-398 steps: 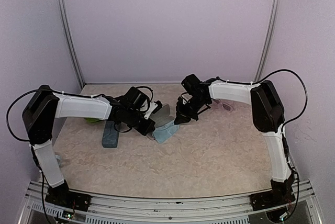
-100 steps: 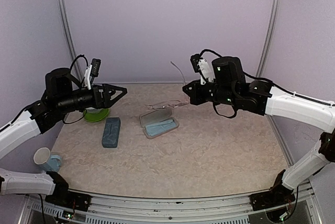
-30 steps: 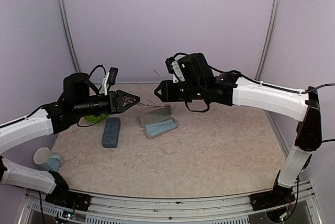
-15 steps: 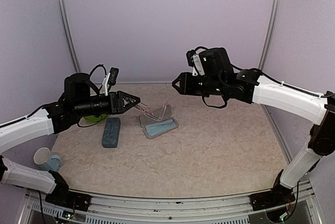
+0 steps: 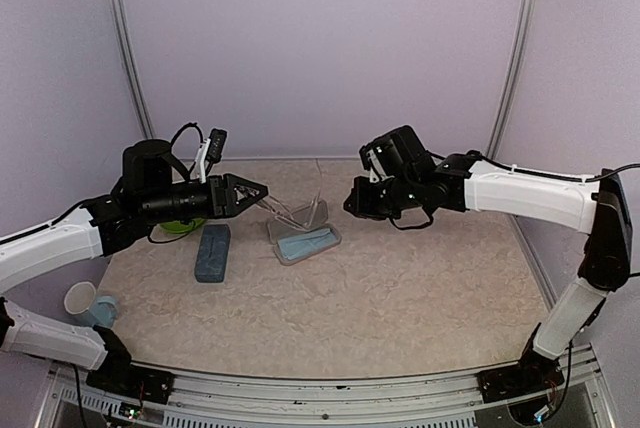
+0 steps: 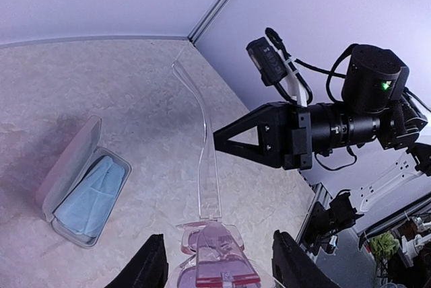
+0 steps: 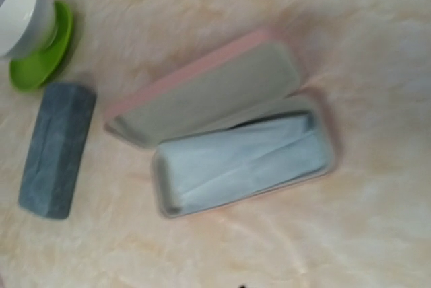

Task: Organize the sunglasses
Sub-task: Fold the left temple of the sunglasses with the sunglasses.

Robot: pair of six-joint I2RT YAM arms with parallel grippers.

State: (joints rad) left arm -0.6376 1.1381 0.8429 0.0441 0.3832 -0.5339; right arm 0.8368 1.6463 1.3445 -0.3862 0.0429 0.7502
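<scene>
My left gripper [image 5: 258,191] is raised above the table and shut on the folded sunglasses [image 5: 285,211], a pale clear-framed pair with purplish-pink lenses [image 6: 214,244]. One clear arm [image 6: 205,160] of the pair sticks upward, over the open pink case [image 5: 322,214]. In the left wrist view the pair sits between my left gripper's [image 6: 221,271] black fingers [image 6: 151,268]. My right gripper [image 5: 353,198] hovers to the right of the case, apart from the sunglasses and holding nothing. Its fingers are out of sight in the right wrist view and edge-on in the left wrist view [image 6: 219,138].
A light-blue cloth [image 7: 242,160] lies in the open pink case [image 7: 202,89]. A shut blue-grey case [image 5: 212,251] lies to its left. Behind that stands a white cup [image 7: 27,15] on a green saucer [image 5: 185,222]. A paper cup [image 5: 80,298] stands at the near left.
The right gripper has drawn back to the right from the sunglasses and dropped lower. The pair's loose arm still sticks upward over the case. The left arm is unmoved.
</scene>
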